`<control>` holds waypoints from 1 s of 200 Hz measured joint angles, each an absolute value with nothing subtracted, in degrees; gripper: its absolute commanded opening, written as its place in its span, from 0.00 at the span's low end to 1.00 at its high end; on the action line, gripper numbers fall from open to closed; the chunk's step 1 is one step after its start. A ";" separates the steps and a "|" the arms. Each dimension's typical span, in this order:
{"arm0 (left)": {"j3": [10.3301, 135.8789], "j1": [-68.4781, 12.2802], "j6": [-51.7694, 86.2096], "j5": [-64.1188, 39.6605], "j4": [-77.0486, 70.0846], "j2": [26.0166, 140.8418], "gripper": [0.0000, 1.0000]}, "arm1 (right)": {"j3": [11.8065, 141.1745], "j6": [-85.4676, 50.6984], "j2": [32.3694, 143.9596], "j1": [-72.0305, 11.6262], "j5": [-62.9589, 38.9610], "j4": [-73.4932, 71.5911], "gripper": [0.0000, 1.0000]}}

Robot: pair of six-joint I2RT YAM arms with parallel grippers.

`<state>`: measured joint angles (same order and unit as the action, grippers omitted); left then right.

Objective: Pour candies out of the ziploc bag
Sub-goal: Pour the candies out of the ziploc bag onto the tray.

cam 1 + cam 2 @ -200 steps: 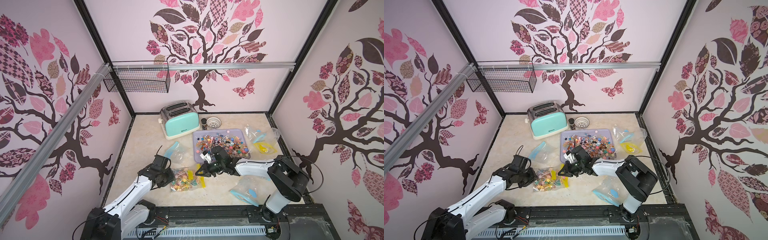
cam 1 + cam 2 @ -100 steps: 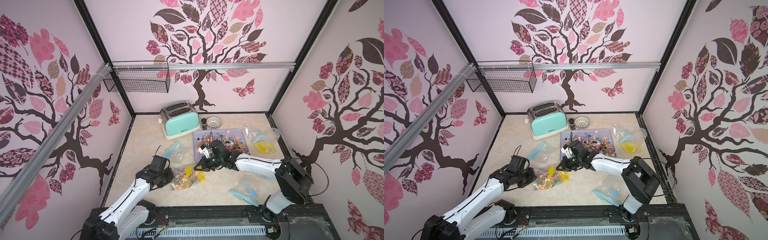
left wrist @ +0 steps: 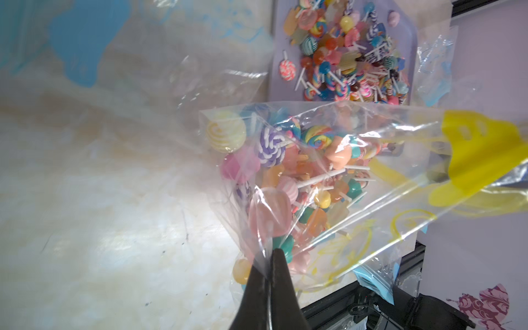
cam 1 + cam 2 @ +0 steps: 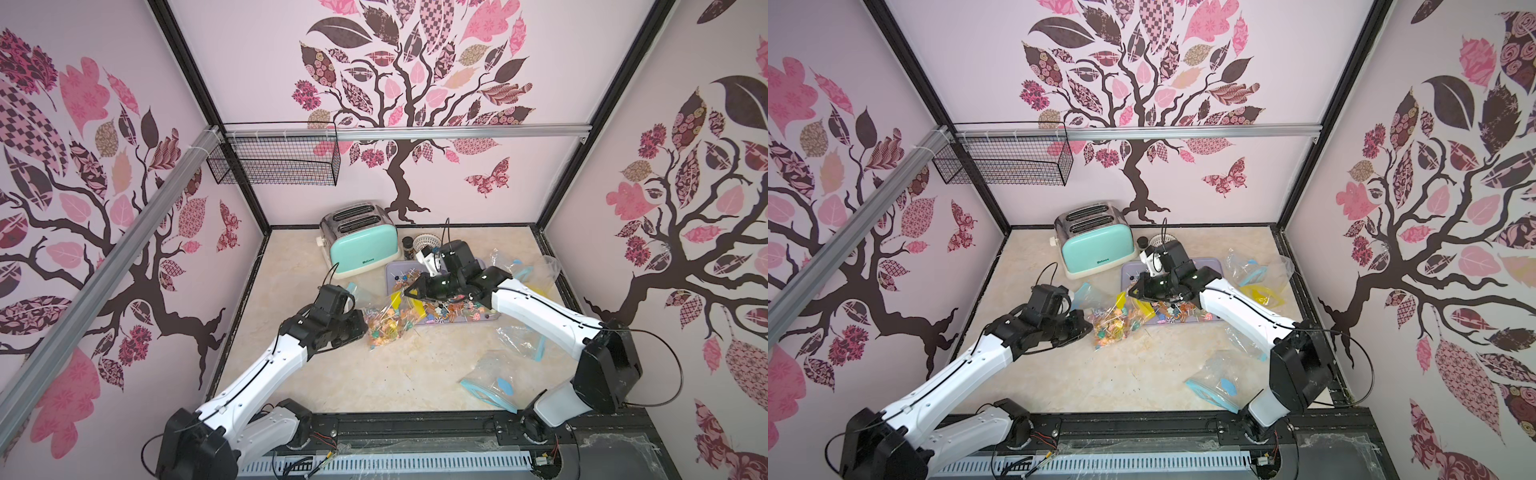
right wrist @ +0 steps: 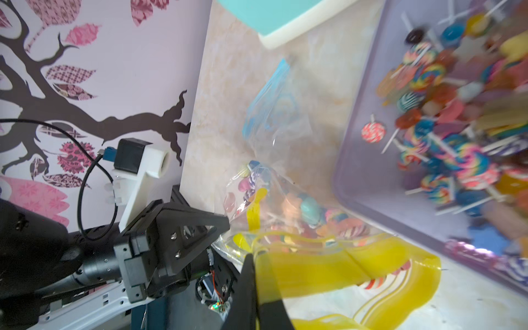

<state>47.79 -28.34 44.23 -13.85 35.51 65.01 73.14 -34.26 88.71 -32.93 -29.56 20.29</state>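
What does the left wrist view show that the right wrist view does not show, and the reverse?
Only left wrist: the empty bags to the right of the tray. Only right wrist: the mint-green toaster's base and the left arm's white camera mount. Both: the clear ziploc bag with yellow zip strip, full of candies, and the lilac tray of loose lollipops.

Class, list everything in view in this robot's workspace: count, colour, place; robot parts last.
ziploc bag: one, clear with yellow zip, held at both ends
tray: one, lilac, just behind the bag
candies: many, multicoloured, in that bag and heaped on the tray
other bags: several, clear, scattered on the table
toaster: one, mint, at the back
wire basket: one, black, on the wall
left gripper: one, black, shut on the bag's corner
right gripper: one, black, shut on the yellow zip
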 measured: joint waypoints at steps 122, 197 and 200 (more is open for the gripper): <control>92.82 -31.73 36.58 -19.53 30.24 112.84 0.00 | 83.20 -28.42 100.95 -6.11 -31.90 23.64 0.00; 106.65 -32.16 33.78 -22.39 35.70 122.28 0.00 | 82.81 -26.94 103.55 -3.55 -28.95 22.96 0.00; 107.07 -32.23 33.61 -22.41 36.05 122.45 0.00 | 82.74 -26.94 103.55 -3.55 -28.88 22.92 0.00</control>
